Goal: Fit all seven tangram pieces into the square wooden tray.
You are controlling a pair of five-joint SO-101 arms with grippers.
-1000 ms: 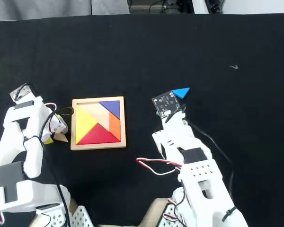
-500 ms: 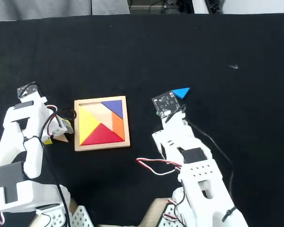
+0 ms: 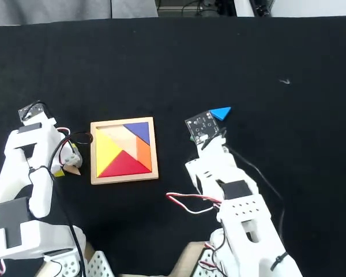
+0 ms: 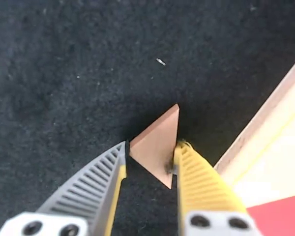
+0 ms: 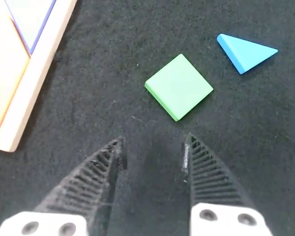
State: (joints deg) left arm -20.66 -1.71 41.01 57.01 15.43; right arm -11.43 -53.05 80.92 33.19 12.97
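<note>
Three pieces wait outside: at left, the left gripper clamps a tan triangle just beside the square wooden tray (ready to lift in, I'd guess). Farther right, the right gripper hangs splayed near the green square and blue triangle, likely choosing its pick.

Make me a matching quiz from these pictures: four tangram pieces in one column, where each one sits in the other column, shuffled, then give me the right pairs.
1. green square
2. light blue triangle
3. brown triangle
4. red triangle

A. inside the tray
B. held by the left gripper
C. on the table, farthest from the tray
D. on the table, just ahead of the open right gripper

Pairs: 1-D, 2-C, 3-B, 4-A.
</note>
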